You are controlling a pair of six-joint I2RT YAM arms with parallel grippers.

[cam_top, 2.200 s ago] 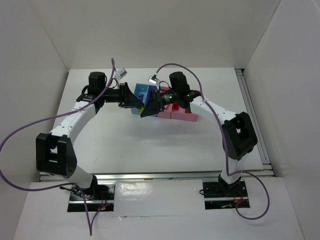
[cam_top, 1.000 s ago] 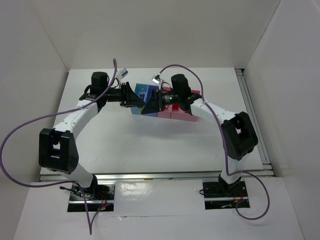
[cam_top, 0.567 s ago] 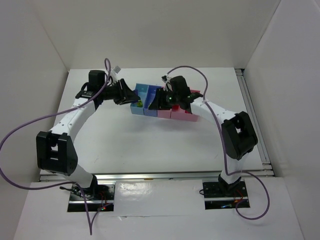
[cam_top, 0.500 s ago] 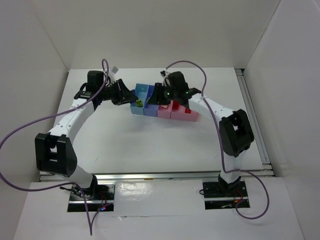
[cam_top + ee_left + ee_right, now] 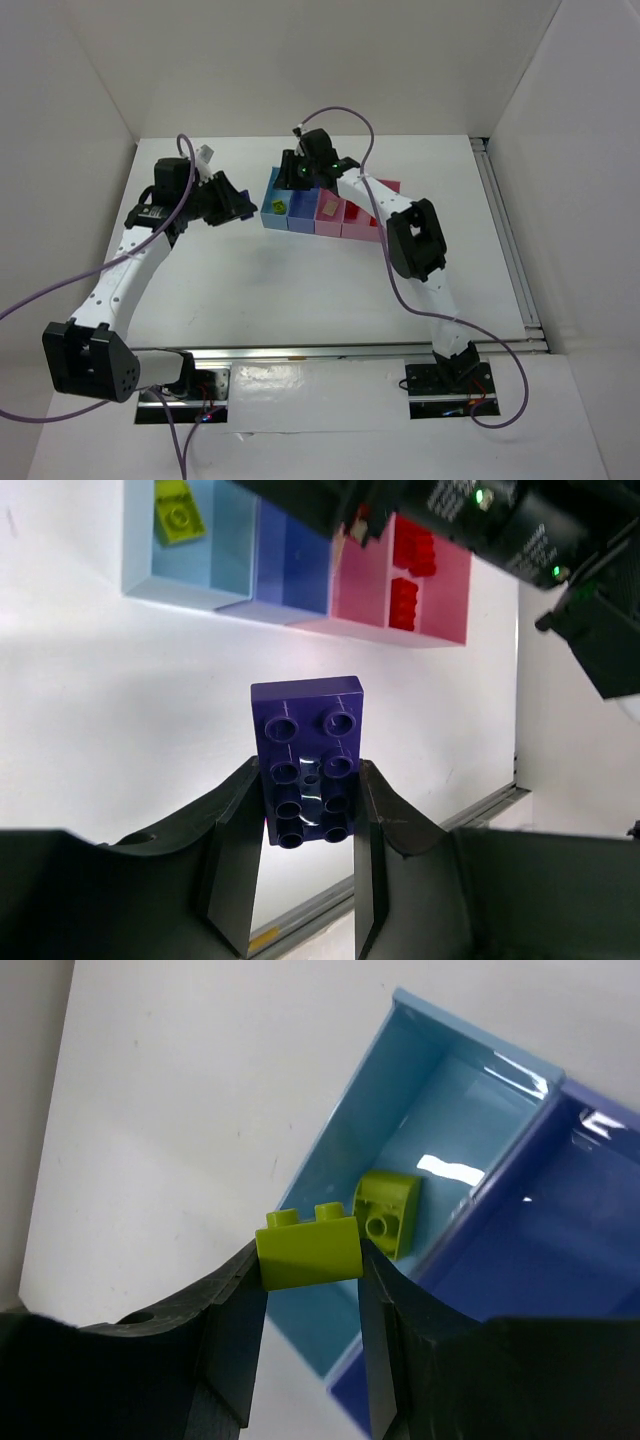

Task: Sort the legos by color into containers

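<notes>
White table (image 5: 300,290) | four joined bins (image 5: 315,227) | left gripper (image 5: 308,780) clamps one purple brick (image 5: 307,730) above table, short of bins | right gripper (image 5: 310,1260) pinches one yellow-green brick (image 5: 308,1252) over light-blue bin (image 5: 440,1110), second yellow-green brick (image 5: 387,1213) inside | two red bricks (image 5: 412,550) in pink bin (image 5: 455,590)

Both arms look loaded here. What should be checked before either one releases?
1. Grip of right gripper on held yellow-green brick: ok, shut.
2. That brick above light blue bin: ok.
3. Colour match, loose yellow-green brick lies inside: ok.
4. Grip of left gripper on purple brick: ok, shut.
5. Purple brick above darker blue bin: not ok, it is over the table.
6. Darker blue bin's far end free: ok.
</notes>
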